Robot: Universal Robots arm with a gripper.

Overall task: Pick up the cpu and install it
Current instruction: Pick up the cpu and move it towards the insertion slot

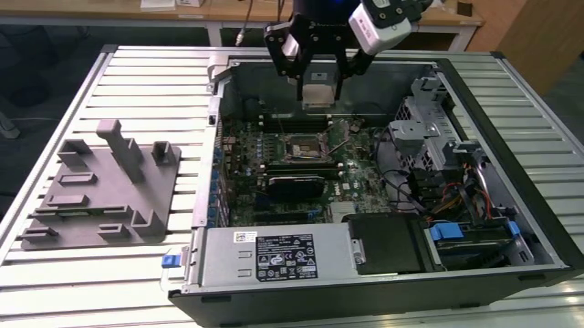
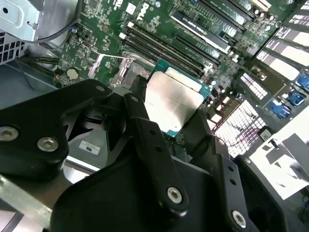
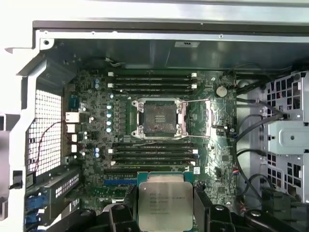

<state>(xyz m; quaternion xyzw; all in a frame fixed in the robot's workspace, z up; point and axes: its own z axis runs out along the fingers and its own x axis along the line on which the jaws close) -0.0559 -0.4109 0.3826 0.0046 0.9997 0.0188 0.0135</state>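
A robot arm's gripper [image 1: 319,85] hangs over an open desktop computer case [image 1: 524,119] that lies on its side on a slatted metal bench [image 1: 146,75]. Its two black fingers [image 2: 145,130] are closed on the cpu [image 1: 319,94], a thin square chip with a pale silver top, pinching it by two opposite edges. In both wrist views the cpu [image 2: 173,99] [image 3: 165,200] sits flat between the fingers, metal face toward the cameras, with a green rim showing around it. The chip is held in the air above the green motherboard [image 1: 351,171], not touching it and apart from the socket. In the exterior view it hovers over the far part of the case. The square socket [image 3: 159,117] near the middle of the board is uncovered, its dark centre exposed inside a silver frame, and its retaining plate [image 3: 212,118] is swung out to one side. Long black memory slots [image 3: 152,82] run on both sides of the socket. On the bench at the exterior view's left, outside the case, lies a grey plastic fixture [image 1: 100,198] with upright blocks.
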